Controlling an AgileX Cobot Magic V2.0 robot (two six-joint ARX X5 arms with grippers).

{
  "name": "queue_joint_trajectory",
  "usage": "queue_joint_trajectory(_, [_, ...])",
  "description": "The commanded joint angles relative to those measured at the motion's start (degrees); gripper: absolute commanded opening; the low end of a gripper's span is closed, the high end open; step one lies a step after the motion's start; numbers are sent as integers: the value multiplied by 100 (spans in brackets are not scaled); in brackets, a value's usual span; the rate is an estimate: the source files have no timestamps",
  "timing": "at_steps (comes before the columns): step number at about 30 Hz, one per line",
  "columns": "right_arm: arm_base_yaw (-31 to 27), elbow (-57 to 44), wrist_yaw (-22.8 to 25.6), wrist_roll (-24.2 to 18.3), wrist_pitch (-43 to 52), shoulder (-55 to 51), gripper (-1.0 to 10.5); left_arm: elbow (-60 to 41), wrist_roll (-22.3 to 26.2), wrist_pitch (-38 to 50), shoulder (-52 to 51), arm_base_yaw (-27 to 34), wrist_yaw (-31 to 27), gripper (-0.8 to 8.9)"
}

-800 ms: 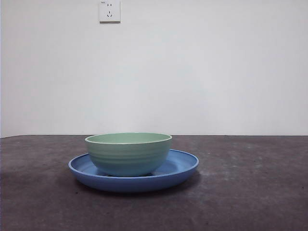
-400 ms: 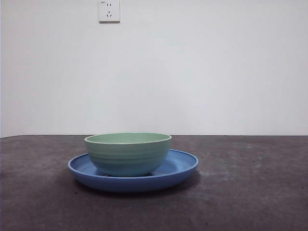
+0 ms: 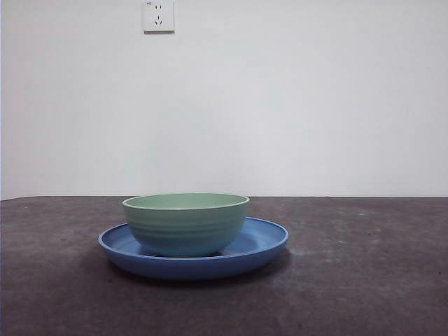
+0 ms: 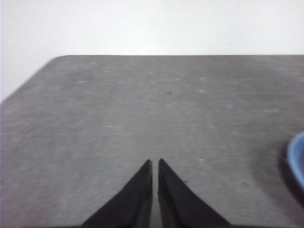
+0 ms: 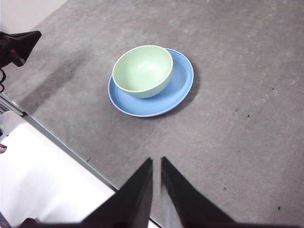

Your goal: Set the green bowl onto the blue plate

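The green bowl [image 3: 186, 222] stands upright on the blue plate [image 3: 262, 242], set a little off the plate's middle. The right wrist view shows the bowl [image 5: 142, 70] empty on the plate [image 5: 179, 81]. My right gripper [image 5: 156, 161] is shut and empty, held high above the table and well back from the plate. My left gripper [image 4: 155, 162] is shut and empty over bare table, with only an edge of the plate [image 4: 297, 159] showing at the side. Neither gripper shows in the front view.
The dark grey table [image 3: 364, 280] runs to a white wall with a socket [image 3: 159, 15]. In the right wrist view the table edge [image 5: 61, 145] runs well away from the plate, and the other arm's black tip [image 5: 19, 45] is over the table.
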Motion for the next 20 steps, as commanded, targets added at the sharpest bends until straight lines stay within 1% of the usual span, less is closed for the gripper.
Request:
queue_joint_trajectory(1, [28,46,2,50,63,9,26,-48,-96,-136,-203,0,-208,21])
queue_joint_trajectory(7, [28,46,0,50,63,9,26,-83,-92,-640,-378,0,-267,21])
queue_joint_trajectory(20, [28,46,0,50,63,9,26,-184,166,-450,-378,0,-267,21])
